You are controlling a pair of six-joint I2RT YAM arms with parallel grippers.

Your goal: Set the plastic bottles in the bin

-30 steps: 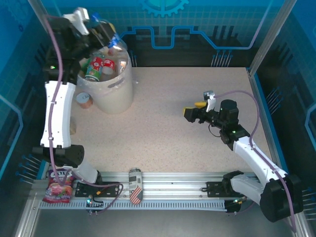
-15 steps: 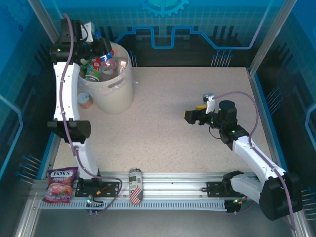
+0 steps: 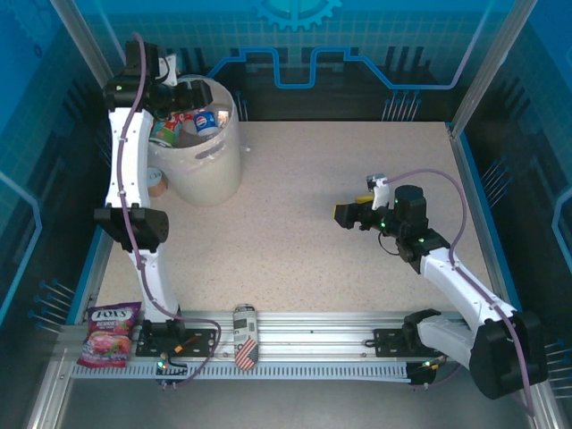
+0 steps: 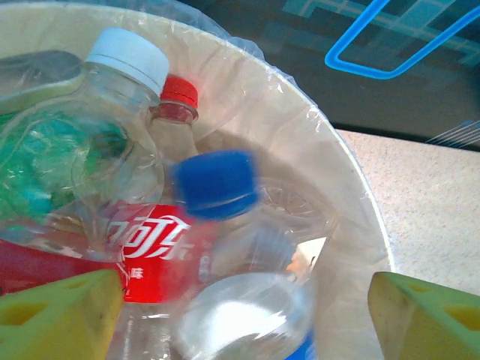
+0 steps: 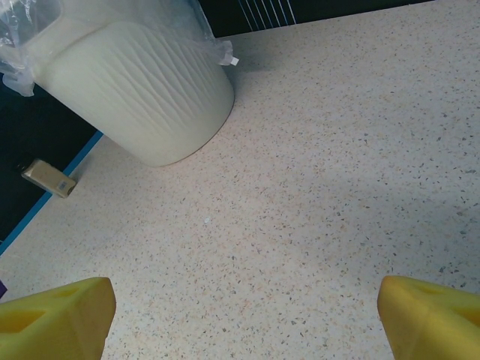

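- The step in hand, as I judge it, is the drop of 1 blue-capped bottle (image 4: 240, 255) into the bin (image 3: 213, 174), which stands at 10 o'clock on the table (image 3: 340, 161).
- To do it well, hold the left gripper (image 4: 247, 322) inside the rim until the bottle settles among the other plastic bottles (image 3: 183, 122), then lift straight up, so the pads snag neither the rim nor the clear liner (image 4: 225, 34).
- The pile looks high, so a drop toward the middle seems safer than one at the edge.
- The right gripper (image 3: 345, 214), nearer at 3 o'clock, has its fingers spread wide over bare table and holds nothing.
- The left gripper, farther off over the bin's mouth, has its 2 yellow pads (image 4: 60, 315) spread wide. The blurred blue-capped bottle lies between them and appears to touch neither.
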